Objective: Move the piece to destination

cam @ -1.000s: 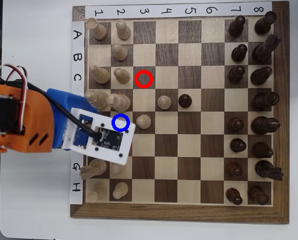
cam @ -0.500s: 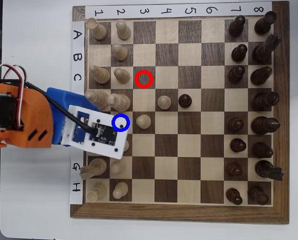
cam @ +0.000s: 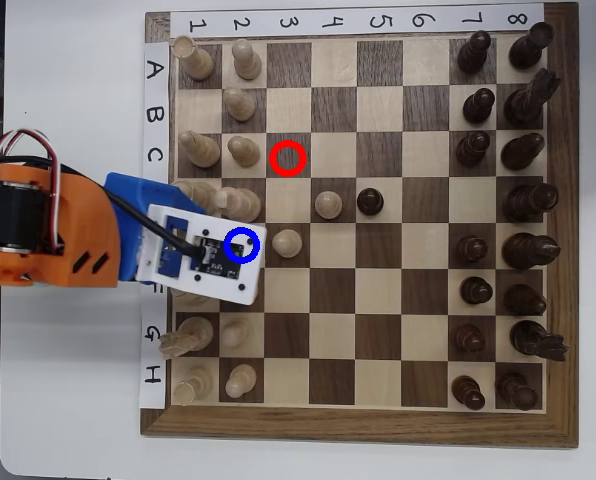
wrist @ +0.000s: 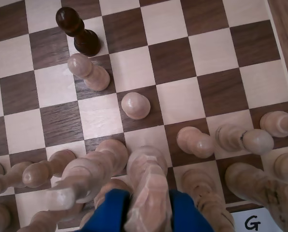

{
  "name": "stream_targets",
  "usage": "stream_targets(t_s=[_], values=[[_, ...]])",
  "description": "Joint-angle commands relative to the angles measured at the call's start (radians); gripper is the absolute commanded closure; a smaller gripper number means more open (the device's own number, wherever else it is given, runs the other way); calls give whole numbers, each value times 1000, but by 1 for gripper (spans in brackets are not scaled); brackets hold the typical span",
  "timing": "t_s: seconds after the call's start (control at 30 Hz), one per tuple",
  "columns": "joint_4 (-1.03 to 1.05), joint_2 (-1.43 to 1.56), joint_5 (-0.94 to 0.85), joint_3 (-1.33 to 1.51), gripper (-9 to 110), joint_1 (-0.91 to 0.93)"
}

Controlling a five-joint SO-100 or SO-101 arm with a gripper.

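Note:
The piece, a pale knight with a jagged head, is at the bottom centre of the wrist view. My gripper is shut on it, one blue finger on each side. Whether its base touches the board is hidden. In the overhead view the orange arm reaches in from the left. Its white wrist board covers the piece, the gripper and most of the light square under the blue ring, the destination. A red ring marks a dark square further up.
Pale pieces crowd closely around the held knight on both sides. Ahead stand pale pawns and a dark pawn. Dark pieces fill the right columns of the board in the overhead view.
In the overhead view the arm and wrist board have shifted up the picture and slightly right, so the board now sits under the blue ring.

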Motion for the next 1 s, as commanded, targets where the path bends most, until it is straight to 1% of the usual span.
stream_targets(t_s=[0.0,0.97], values=[[-129,46,153,8,101,-11],[-249,-83,170,123,101,14]])
